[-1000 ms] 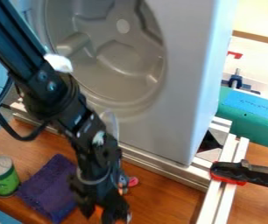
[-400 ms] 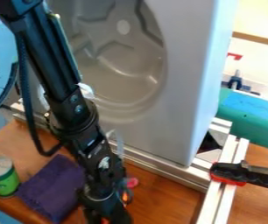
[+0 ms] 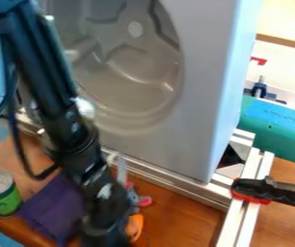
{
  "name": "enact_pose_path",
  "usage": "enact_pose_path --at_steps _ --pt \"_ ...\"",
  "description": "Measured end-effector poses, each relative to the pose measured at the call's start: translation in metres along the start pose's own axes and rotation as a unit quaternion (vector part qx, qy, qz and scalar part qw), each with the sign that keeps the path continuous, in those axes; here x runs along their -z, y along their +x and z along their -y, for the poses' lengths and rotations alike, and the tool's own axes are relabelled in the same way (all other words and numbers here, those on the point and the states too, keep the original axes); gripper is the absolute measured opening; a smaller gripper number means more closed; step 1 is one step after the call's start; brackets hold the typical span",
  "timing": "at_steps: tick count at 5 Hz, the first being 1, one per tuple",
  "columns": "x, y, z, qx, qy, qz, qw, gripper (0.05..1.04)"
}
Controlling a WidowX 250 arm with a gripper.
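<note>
Orange item (image 3: pixel 135 226) | beside pincer (image 3: pixel 103 239), grip: cannot tell | purple cloth (image 3: pixel 52 208) opposite | tabletop (image 3: pixel 181 214) between item and metal rail (image 3: pixel 176 185)

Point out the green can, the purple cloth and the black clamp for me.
Green can (image 3: pixel 7 200): camera view, on its green label.
Purple cloth (image 3: pixel 51 208): camera view, near its middle.
Black clamp (image 3: pixel 272 193): camera view, on its black body.

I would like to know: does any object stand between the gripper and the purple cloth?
Nothing visible does: the gripper appears right beside the purple cloth, though I cannot tell if they touch. The green can stands on the cloth's other side, so not in between.
</note>
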State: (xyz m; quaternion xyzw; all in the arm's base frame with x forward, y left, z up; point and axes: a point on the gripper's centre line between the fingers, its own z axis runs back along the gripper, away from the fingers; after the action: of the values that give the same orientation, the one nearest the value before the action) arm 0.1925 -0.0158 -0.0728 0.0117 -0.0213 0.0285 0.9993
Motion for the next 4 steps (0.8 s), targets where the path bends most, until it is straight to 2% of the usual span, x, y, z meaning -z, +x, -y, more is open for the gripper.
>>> enact_pose_path --at_steps 1,2,3,4 --pt "-0.05 0.012 0.003 -0.002 0.005 0.053 0.9986 1.003" --pt "-0.087 0.02 0.0 0.012 0.006 0.085 0.9963 1.001" --pt "-0.108 0.033 -0.02 0.008 0.019 0.082 0.9964 1.001" --pt "-0.117 0.048 -0.04 -0.011 0.022 0.079 0.9966 1.001"
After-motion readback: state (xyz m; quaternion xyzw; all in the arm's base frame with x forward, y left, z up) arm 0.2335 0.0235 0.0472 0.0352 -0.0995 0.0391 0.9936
